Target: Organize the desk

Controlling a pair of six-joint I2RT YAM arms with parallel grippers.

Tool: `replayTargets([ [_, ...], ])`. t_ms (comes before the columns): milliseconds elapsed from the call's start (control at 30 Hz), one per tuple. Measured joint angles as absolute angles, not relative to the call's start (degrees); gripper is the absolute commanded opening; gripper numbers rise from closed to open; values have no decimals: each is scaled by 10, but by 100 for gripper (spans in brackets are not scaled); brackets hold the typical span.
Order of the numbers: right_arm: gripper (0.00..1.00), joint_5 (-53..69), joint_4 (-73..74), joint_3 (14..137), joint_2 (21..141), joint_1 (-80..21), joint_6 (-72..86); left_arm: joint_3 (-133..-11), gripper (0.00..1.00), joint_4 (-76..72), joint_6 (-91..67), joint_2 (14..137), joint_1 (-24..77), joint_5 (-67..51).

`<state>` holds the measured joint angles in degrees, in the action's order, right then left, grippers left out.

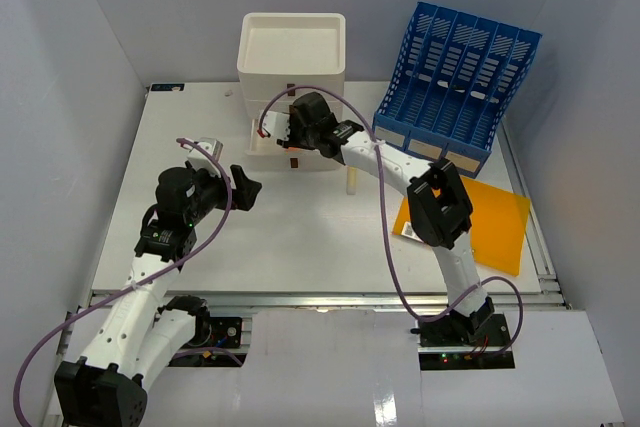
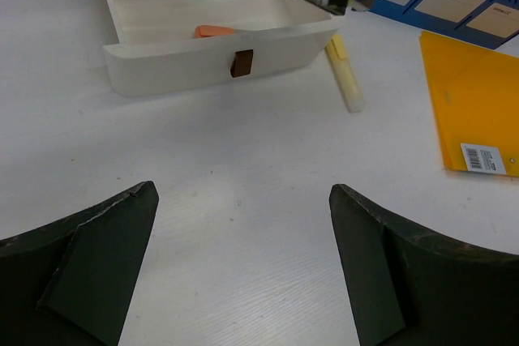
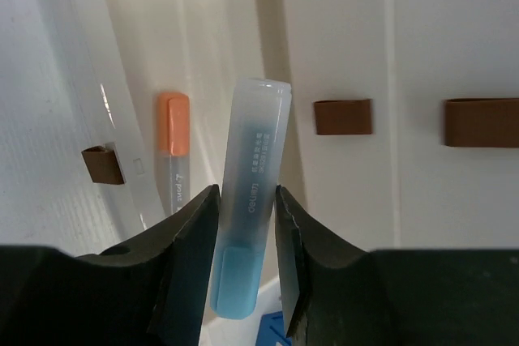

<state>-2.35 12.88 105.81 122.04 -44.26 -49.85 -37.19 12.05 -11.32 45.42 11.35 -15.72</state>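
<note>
Desk (image 1: pixel 300 247): white top filling the overhead view, beneath both arms. Judged rigid and heavy, not for gripping; handling falls to the loose items on it.

Blue file rack (image 1: pixel 455 77) at far right. White drawer box (image 1: pixel 292 47) at far centre, bottom drawer (image 2: pixel 203 54) pulled out.

Orange folder (image 1: pixel 495 212) flat on the right side; likely thin and floppy, best taken at an edge.

Left gripper (image 2: pixel 243 200) spread wide, nothing between fingers, high over bare desk.

Right gripper (image 3: pixel 246 200) clamped on blue highlighter (image 3: pixel 253 143) mid-barrel, above the open drawer. Smooth light plastic, probably slippery.

Yellow highlighter (image 2: pixel 345 79) beside drawer; orange highlighter (image 3: pixel 173 139) inside.
</note>
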Motion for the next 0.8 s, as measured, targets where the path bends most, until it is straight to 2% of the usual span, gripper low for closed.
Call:
replayTargets([
  [67,76,-32,134,1063,1247,-440,-512,-372,98,120,-112,454,114,-155],
  [200,97,-46,130,1067,1268,-436,-527,-372,98,120,-111,454,114,-154],
  [233,98,-44,132,1069,1267,-434,-525,-372,98,120,-110,454,114,-154],
  [300,90,-36,137,1072,1259,-431,-511,-372,98,121,-110,453,114,-154],
  [433,90,1,154,1056,1216,-430,-464,-372,98,121,-110,449,114,-154],
  [633,95,97,149,937,1063,-397,-329,-372,98,120,-110,430,114,-154],
  [800,97,147,132,821,988,-333,-260,-372,98,120,-110,424,114,-157],
])
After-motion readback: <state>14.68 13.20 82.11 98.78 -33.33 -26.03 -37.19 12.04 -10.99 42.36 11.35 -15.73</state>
